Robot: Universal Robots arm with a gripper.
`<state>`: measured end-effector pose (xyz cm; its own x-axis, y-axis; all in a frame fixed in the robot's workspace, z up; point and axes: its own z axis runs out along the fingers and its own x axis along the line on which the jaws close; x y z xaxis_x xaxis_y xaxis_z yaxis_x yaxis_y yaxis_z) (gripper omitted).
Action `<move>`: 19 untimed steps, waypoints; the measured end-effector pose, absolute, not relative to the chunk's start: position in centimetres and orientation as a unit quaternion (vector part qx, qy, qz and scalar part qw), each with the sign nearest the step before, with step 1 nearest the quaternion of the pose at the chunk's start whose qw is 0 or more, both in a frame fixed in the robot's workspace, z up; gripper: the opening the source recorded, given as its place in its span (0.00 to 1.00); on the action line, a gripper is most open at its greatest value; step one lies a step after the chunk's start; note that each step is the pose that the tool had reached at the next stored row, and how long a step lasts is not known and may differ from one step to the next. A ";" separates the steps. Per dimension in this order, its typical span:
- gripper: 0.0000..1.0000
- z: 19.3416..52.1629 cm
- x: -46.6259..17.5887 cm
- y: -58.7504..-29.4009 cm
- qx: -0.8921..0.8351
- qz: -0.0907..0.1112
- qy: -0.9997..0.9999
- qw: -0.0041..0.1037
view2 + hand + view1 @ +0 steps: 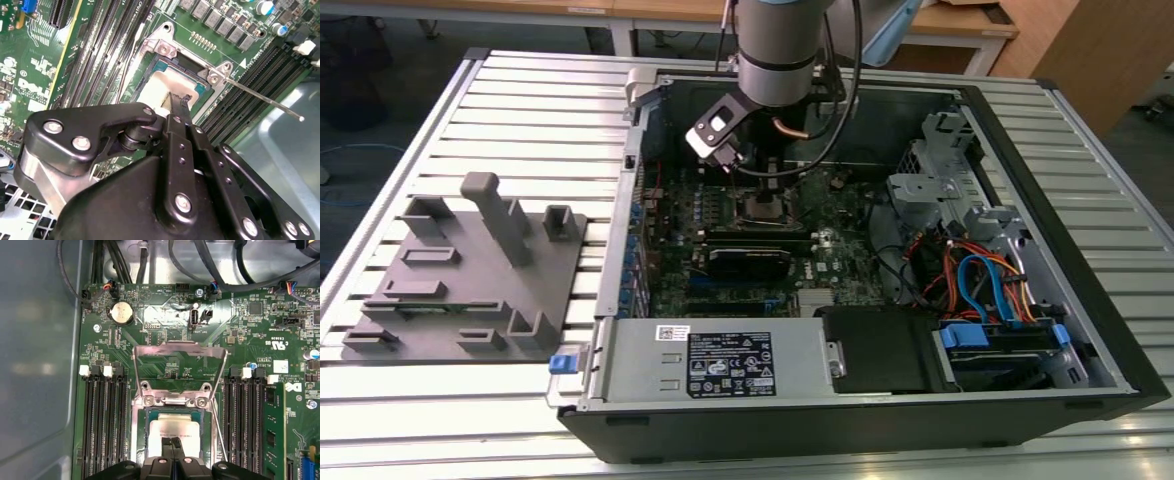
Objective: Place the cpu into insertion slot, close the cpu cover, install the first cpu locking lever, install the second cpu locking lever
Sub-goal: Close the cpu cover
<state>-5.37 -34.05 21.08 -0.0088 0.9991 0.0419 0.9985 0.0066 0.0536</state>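
The cpu (pixel 175 427) lies flat in the insertion slot (pixel 150 415), its silvery top facing up. My gripper (pixel 173 442) is shut, its two fingertips pressed together and resting on or just above the chip's top. In the second wrist view the fingertips (pixel 181 100) meet over the cpu (pixel 160 82). The cpu cover (pixel 177 346) stands open, tilted up from its hinge behind the socket. A thin locking lever (pixel 260 97) sticks out free beside the socket, and another lever (pixel 131 55) runs along the opposite side. In the exterior view my gripper (pixel 758 180) hangs over the slot (pixel 767 208).
Black memory slots (pixel 102 425) flank the socket on both sides. The open computer case (pixel 1067 250) holds cables, a drive cage and a grey power supply (pixel 714 362) at the front. A grey fixture plate (pixel 467 280) sits on the slatted table at the exterior view's left.
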 end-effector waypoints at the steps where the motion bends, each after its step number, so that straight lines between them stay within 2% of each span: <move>1: 0.11 21.2 -5.4 -34.0 0.704 0.034 0.709 0.004; 5: 0.11 21.7 -5.4 -34.0 0.705 0.034 0.708 0.004; 10: 0.11 21.7 -5.1 -34.1 0.706 0.027 0.708 -0.003; 19: 0.11 22.1 -5.0 -34.0 0.710 0.026 0.704 -0.004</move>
<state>-5.04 -34.04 22.14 0.0088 0.9991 0.0421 0.9995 -0.0101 0.0312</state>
